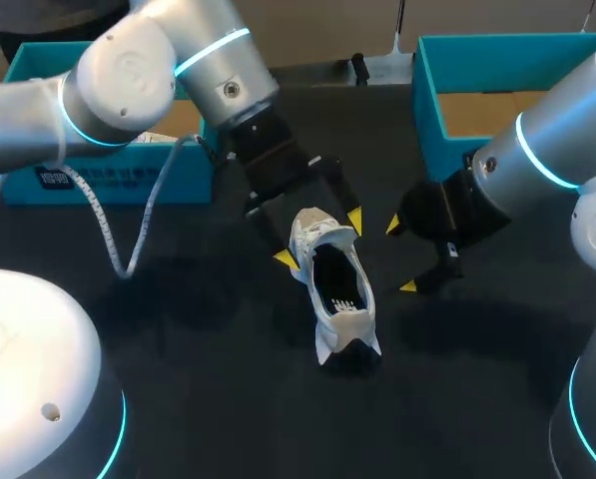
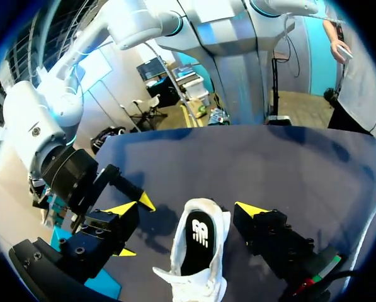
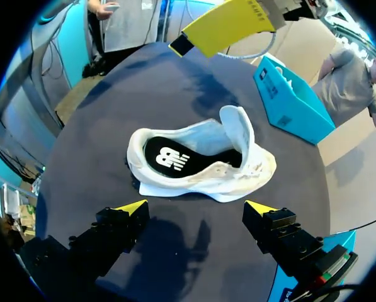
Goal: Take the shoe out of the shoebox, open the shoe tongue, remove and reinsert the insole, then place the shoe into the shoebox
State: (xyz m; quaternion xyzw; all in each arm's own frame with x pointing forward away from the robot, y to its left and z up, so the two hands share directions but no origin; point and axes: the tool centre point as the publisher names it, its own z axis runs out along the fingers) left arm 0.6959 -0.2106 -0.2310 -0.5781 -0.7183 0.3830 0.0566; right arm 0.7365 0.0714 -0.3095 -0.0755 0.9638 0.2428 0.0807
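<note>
Out of its box, the white shoe [image 1: 335, 289] sat upright on its sole near the middle of the dark counter [image 1: 198, 339], its tongue [image 3: 238, 126] standing up and the black insole [image 3: 169, 157] showing inside. Our left claw [image 1: 320, 239] hung over the end of the shoe nearer the boxes. Its yellow-tipped fingers were spread to either side of the upper, and the left wrist view showed a gap on each side, so it gripped nothing. Our right claw [image 1: 399, 255] hovered just beside the shoe on the counter's right, fingers likewise apart and holding nothing, with the shoe [image 3: 238, 179] lying ahead of it. A teal box [image 1: 128, 185] stood at the back left of the counter and a second teal box [image 1: 432, 100] at the back right, both well apart from the shoe
</note>
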